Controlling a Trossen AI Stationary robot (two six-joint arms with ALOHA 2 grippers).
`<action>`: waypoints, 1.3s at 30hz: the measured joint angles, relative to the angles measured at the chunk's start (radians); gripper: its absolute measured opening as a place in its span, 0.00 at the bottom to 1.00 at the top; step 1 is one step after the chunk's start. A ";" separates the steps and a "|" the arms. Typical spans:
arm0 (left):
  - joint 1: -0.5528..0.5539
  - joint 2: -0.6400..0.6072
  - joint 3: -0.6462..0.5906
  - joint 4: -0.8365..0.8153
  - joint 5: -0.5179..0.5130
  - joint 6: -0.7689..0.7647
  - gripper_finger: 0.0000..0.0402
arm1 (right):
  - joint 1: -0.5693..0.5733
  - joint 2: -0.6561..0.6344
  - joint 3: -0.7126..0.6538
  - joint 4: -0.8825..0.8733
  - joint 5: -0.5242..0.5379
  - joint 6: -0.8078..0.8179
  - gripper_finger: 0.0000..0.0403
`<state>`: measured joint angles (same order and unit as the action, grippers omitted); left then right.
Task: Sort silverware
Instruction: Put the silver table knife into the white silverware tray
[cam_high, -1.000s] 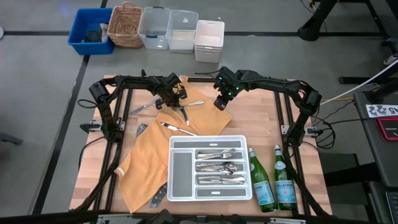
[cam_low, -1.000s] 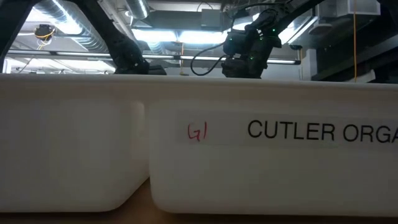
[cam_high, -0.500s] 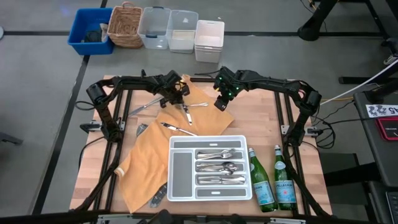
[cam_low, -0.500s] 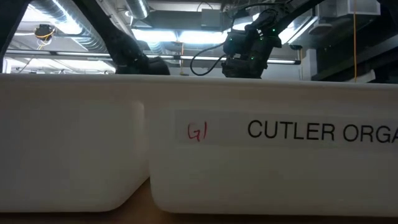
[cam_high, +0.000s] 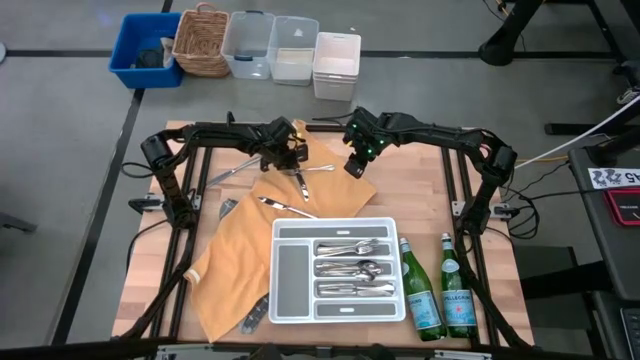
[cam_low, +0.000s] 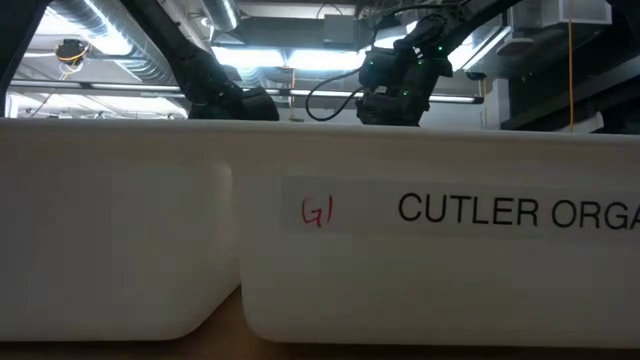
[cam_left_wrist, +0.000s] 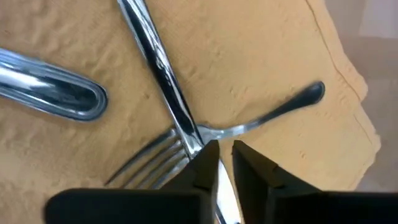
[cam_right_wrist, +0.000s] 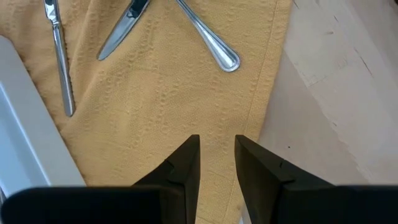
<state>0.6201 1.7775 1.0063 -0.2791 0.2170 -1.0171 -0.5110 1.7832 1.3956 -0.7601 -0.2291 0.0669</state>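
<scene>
Left gripper (cam_left_wrist: 225, 163) — low over the yellow cloth (cam_left_wrist: 249, 56), fingers nearly closed around a knife (cam_left_wrist: 163, 78) crossing a fork (cam_left_wrist: 186, 146) just ahead. Best practice: pinch the knife alone, lift straight. Right gripper (cam_right_wrist: 216, 163) — hovering nearby, slightly parted, empty. Sorted silverware (cam_high: 350, 268) in tray (cam_high: 335, 222).

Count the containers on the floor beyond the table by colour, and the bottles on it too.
Blue bin: 1
Wicker basket: 1
Clear tubs: 2
White bin: 1
Green bottles: 2
Total: 7
</scene>
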 joint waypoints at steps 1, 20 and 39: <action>0.000 0.000 0.000 -0.002 -0.012 0.000 0.12 | 0.000 0.000 0.000 0.000 0.000 -0.005 0.25; -0.011 0.059 0.004 0.011 -0.096 -0.152 0.31 | 0.000 0.000 0.000 -0.001 0.000 -0.041 0.25; 0.028 0.060 0.005 -0.079 -0.168 -0.183 0.02 | 0.000 0.000 0.000 -0.009 0.000 -0.050 0.25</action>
<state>0.6483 1.8374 1.0115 -0.3576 0.0492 -1.2002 -0.5110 1.7832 1.3956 -0.7690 -0.2291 0.0174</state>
